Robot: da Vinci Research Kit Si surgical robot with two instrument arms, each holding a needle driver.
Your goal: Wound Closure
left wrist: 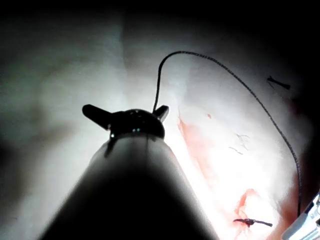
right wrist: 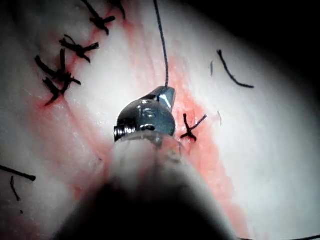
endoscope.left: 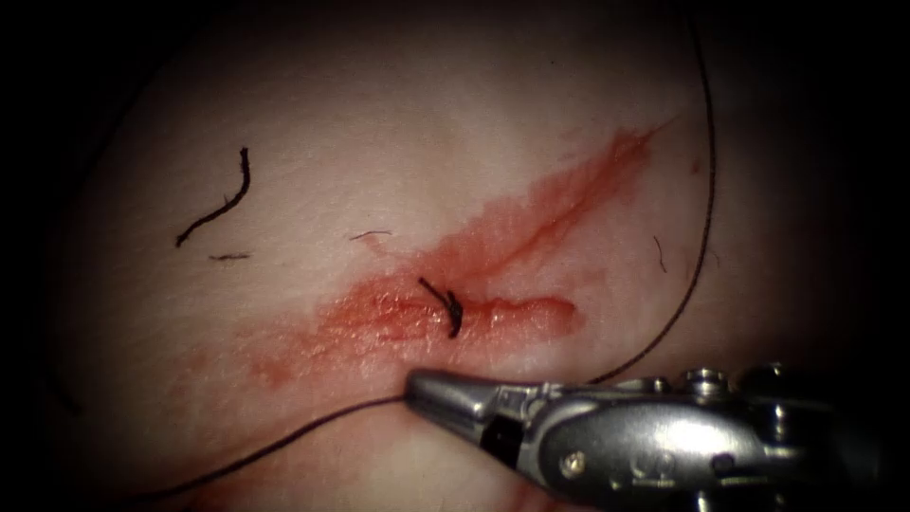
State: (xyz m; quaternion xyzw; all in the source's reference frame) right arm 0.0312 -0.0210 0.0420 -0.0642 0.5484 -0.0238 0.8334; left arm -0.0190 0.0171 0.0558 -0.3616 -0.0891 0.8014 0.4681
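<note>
Right claw (endoscope.left: pixel 422 389) pinches the thread (endoscope.left: pixel 284 441) just beside the cut (endoscope.left: pixel 493 308).
Left claw (left wrist: pixel 125 116) spread, holding nothing; thread runs leftward along the tissue's (endoscope.left: pixel 427 114) near edge.

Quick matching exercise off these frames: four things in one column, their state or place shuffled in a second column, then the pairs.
Things:
1. right pincer
2. left pincer
3. knot
4. cut end

State or place:
A. lies loose on the tissue, left of the cut
B. shut on the thread
C. jaws spread open
D. sits across the cut

Pairs: 1-B, 2-C, 3-D, 4-A
</note>
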